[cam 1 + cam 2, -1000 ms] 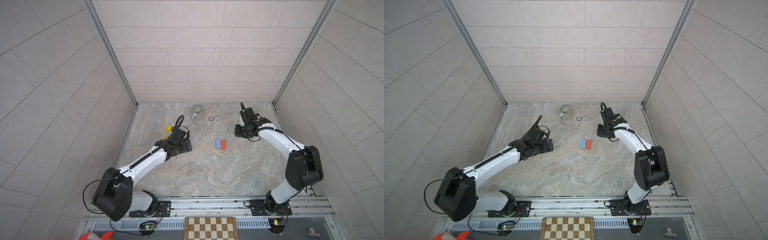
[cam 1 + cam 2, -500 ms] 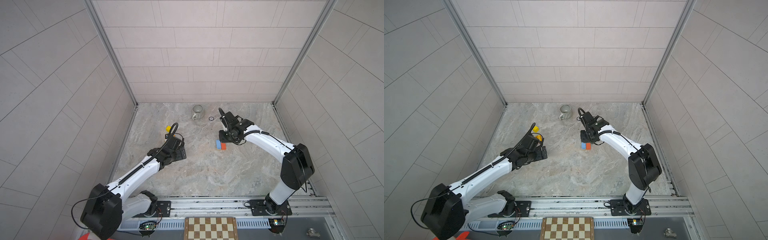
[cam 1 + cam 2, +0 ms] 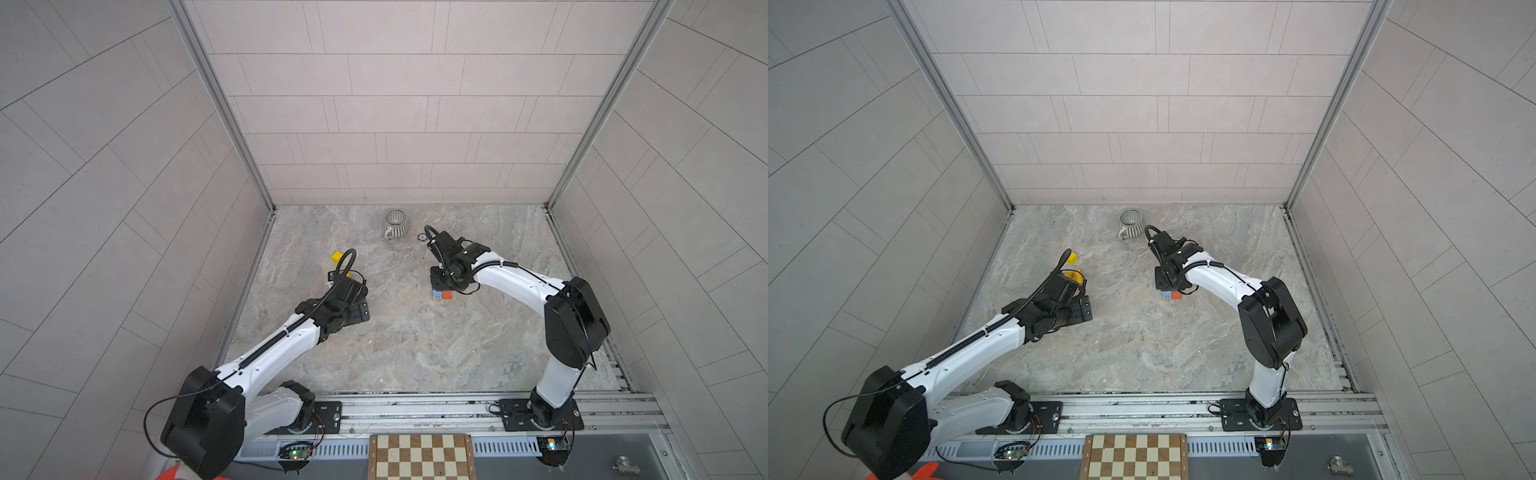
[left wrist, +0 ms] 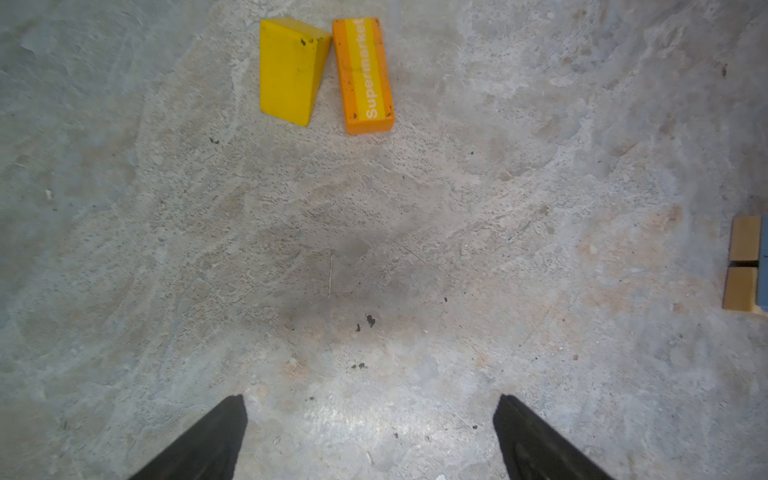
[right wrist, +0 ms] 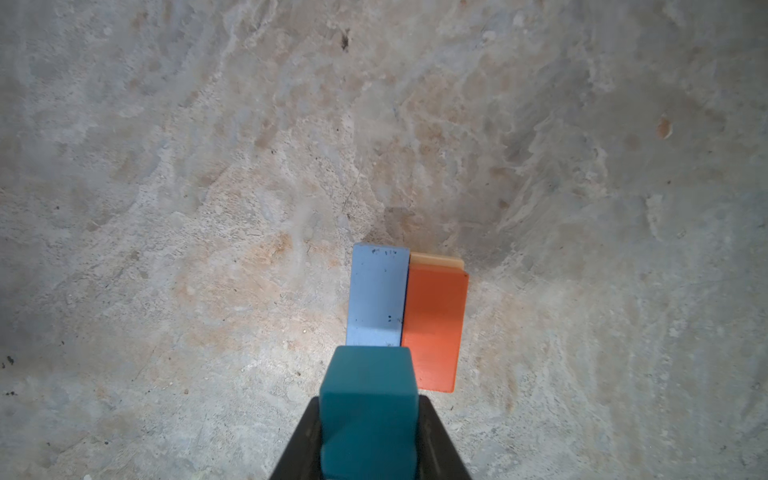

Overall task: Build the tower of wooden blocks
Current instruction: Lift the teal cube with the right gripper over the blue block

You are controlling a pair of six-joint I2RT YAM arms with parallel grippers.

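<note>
Near edge, off the table: one brown-and-cream chessboard.

Grippers: two.
- We see the left gripper on the left, over bare table, with its jaws wide apart and nothing between them.
- The right gripper is right of centre, clamped on one teal block.

The wood block tower stands mid-table, right of centre, just near of the right gripper. We count four blocks in it:
- one blue block and one orange-red block, lying side by side and touching along their long edges;
- two natural-wood blocks beneath them, seen edge-on in the left wrist view.

The teal block hangs over one end of the blue block; we cannot tell whether the two touch.

Left side, just far of the left gripper, are two loose blocks flat on the table, well apart from the tower:
- one orange block, printed "Supermarket";
- one yellow block, just beside it; they all but meet at one end and splay apart at the other.

Blocks in all: seven.

Far, near the back wall and about centre, is one grey ribbed cup, upright. One small round item lies just right of it, too small for us to identify.
</note>
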